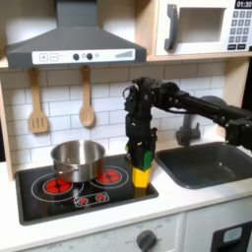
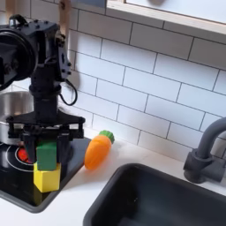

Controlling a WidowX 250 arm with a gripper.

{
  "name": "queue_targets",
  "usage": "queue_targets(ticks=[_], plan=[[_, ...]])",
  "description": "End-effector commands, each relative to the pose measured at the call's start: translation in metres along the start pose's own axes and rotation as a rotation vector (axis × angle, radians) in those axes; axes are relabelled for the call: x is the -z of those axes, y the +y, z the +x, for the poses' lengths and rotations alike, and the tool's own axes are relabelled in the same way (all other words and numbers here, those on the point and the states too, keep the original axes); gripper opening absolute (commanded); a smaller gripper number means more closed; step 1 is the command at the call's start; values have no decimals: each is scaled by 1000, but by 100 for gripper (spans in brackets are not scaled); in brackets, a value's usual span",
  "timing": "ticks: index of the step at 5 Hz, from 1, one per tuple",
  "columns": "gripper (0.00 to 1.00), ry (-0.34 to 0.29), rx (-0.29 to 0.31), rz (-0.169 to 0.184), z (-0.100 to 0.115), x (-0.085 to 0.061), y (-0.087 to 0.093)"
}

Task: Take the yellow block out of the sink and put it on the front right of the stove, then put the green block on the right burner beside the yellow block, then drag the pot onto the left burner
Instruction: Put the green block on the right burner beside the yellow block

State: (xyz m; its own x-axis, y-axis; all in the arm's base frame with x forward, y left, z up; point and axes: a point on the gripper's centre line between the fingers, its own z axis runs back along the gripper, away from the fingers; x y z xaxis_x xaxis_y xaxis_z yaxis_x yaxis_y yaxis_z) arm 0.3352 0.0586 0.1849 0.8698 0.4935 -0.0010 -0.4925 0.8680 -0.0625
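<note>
The yellow block (image 1: 142,178) (image 2: 47,178) stands at the front right corner of the black stove (image 1: 39,202) (image 2: 13,181). Directly above it, my gripper (image 1: 145,150) (image 2: 45,144) points straight down, shut on the green block (image 1: 146,159) (image 2: 46,156). The green block's underside is at the yellow block's top; I cannot tell whether they touch. The right burner (image 1: 109,177) (image 2: 18,155) lies just left of the blocks in both exterior views. The steel pot (image 1: 77,157) sits at the back of the stove between the right burner and the left burner (image 1: 57,185), overlapping both.
The dark sink (image 1: 209,163) (image 2: 168,199) with its grey faucet (image 1: 187,128) (image 2: 205,154) lies right of the stove. An orange carrot toy (image 2: 99,150) rests on the counter between stove and sink. A wooden spatula (image 1: 37,103) and spoon (image 1: 87,98) hang on the tiled back wall.
</note>
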Motion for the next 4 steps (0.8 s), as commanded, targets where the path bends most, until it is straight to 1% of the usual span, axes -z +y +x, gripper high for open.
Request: queue_targets(ticks=[1, 3, 4], plan=[[0, -4, -9, -5, 2, -1, 0], [0, -2, -13, -19, 4, -8, 2], [0, -11, -9, -23, 7, -14, 3]])
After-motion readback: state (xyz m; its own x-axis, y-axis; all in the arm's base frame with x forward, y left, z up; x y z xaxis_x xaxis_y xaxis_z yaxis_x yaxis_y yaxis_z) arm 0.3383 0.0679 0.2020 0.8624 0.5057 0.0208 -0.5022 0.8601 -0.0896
